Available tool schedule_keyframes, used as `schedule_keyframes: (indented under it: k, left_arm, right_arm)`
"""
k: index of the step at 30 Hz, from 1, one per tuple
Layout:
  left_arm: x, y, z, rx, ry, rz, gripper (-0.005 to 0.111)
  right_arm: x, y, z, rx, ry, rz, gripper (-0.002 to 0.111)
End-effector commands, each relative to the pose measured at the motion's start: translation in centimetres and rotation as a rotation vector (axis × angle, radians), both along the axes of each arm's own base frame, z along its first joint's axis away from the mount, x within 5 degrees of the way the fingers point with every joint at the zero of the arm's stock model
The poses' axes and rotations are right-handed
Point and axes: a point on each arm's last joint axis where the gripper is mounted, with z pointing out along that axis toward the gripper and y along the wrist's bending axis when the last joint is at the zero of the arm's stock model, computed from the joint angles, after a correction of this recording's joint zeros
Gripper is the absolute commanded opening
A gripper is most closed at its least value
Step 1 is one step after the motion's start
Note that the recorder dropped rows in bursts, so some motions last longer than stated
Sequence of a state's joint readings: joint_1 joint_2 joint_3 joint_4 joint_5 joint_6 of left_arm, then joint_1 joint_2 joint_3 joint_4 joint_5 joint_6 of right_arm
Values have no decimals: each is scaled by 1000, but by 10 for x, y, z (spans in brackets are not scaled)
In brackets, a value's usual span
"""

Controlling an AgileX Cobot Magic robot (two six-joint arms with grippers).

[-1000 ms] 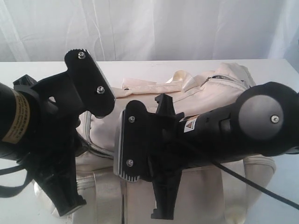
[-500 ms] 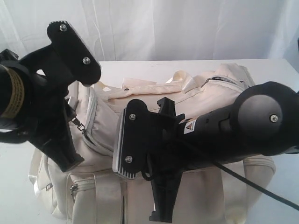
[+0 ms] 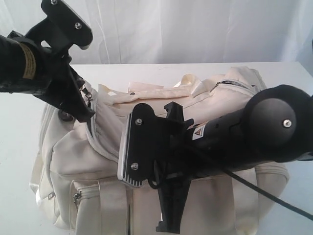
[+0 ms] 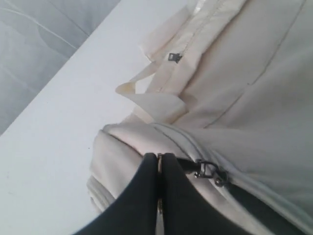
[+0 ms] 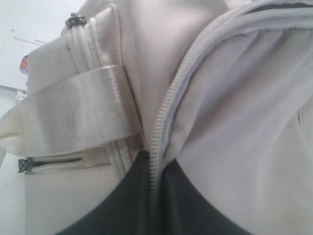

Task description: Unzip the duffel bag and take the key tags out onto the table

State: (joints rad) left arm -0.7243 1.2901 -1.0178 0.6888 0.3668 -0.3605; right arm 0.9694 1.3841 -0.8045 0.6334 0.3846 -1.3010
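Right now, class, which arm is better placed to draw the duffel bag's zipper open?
Left: the left gripper is shut on the zipper pull; the right gripper pinches the duffel bag's zipper edge.

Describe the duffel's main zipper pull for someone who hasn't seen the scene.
Find the cream duffel bag on the white table, then the end of it under the left gripper. The zipper pull is the small dark metal piece on the curved top zipper, right beside that gripper's shut black jaws, not one of the pocket pulls lower down.

Pale curtain point(image 3: 195, 29), seemingly backlit
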Motion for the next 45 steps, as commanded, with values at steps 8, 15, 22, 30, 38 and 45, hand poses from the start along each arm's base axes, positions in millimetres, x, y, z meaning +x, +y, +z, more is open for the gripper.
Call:
schedule_keyframes:
  k: [8,15,22,30,38,45]
  left_arm:
    - [73,13,-8,5,-90,70,0]
    - [105,16,-15,28,-67,135,0]
    - [113,15,-17,44,-47,163,1]
    - [106,29,-15,134,32,271,57]
    - [70,48,30,88,14,323,63]
    - [11,67,58,-27,217,351,35]
  right_arm:
    - [-11,-10,-19,-83,76,33,0]
    - [-11,-10,-20,-83,80,29,0]
    - [-11,-10,-20,-82,81,28,0]
    - [-9,-9,-19,-65,76,4,23]
    - [-8,-15,8,66,47,-100,67]
    - [-10,-23,59,262,-52,-153,65]
